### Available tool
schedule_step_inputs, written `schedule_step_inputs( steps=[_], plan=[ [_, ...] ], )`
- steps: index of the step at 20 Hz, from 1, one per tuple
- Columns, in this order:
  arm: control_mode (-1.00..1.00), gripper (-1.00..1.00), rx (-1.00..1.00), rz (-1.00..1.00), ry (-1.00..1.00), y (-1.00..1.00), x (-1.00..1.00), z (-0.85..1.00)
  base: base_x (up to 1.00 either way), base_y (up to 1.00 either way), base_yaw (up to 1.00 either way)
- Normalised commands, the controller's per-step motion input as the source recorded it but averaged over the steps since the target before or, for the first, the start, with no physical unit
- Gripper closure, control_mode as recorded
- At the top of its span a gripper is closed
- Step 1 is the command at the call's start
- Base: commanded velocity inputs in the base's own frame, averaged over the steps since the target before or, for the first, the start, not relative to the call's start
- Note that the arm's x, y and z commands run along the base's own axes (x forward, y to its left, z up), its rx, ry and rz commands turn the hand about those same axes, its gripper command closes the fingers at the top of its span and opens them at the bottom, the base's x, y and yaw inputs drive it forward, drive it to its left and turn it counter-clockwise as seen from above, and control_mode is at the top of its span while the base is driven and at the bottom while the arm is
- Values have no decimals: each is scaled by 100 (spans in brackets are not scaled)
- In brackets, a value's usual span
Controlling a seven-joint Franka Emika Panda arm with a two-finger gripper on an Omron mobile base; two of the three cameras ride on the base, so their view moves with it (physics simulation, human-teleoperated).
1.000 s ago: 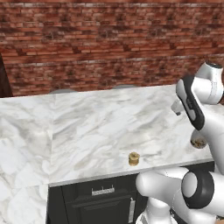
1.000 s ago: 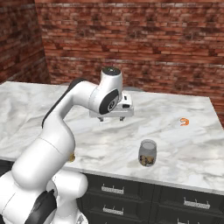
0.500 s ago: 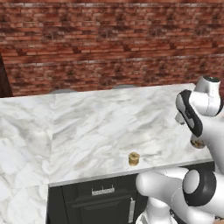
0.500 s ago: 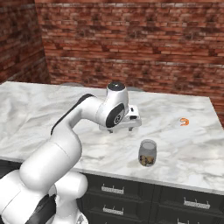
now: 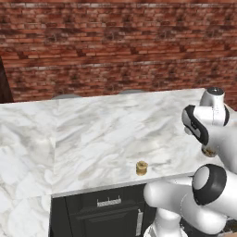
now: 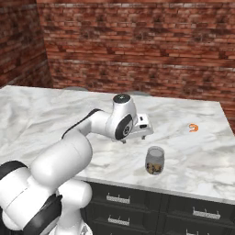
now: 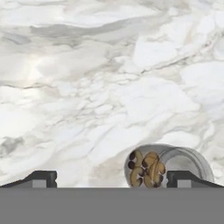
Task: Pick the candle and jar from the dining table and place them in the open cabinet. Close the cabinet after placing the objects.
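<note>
The jar point(image 6: 154, 160), clear glass with tan bits inside, stands near the front edge of the marble dining table point(image 6: 46, 110). My gripper point(image 6: 137, 136) hovers just up and to the left of it, pointing down. In the hand view the gripper point(image 7: 112, 179) is open, and the jar point(image 7: 168, 168) lies low in the picture, close to the right fingertip point(image 7: 180, 178) and only partly between the tips. The arm hides most of the jar point(image 5: 208, 151) in the left base view. The small tan candle point(image 5: 141, 168) stands alone near the table's front edge point(image 5: 92, 183), left of the arm.
A small orange object point(image 6: 194, 128) lies on the marble beyond the jar to the right. Black drawer fronts with silver handles point(image 6: 118, 198) run under the table. A red brick wall point(image 5: 115, 46) stands behind the far edge.
The hand has swung to the right and sunk lower toward the jar. The jaws have stayed open. Candle and jar have not moved.
</note>
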Motion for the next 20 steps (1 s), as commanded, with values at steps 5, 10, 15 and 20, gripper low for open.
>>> schedule_step_inputs(
  steps=[5,10,15,20],
  plan=[
    [-100,-100,0,0,0,-37,11,-13,0,0,0],
    [-100,-100,0,0,0,-37,9,-30,0,0,0],
    [-100,-100,1,0,2,-32,8,-36,0,0,0],
    [-100,-100,6,0,1,-26,23,-37,0,0,0]
  ],
)
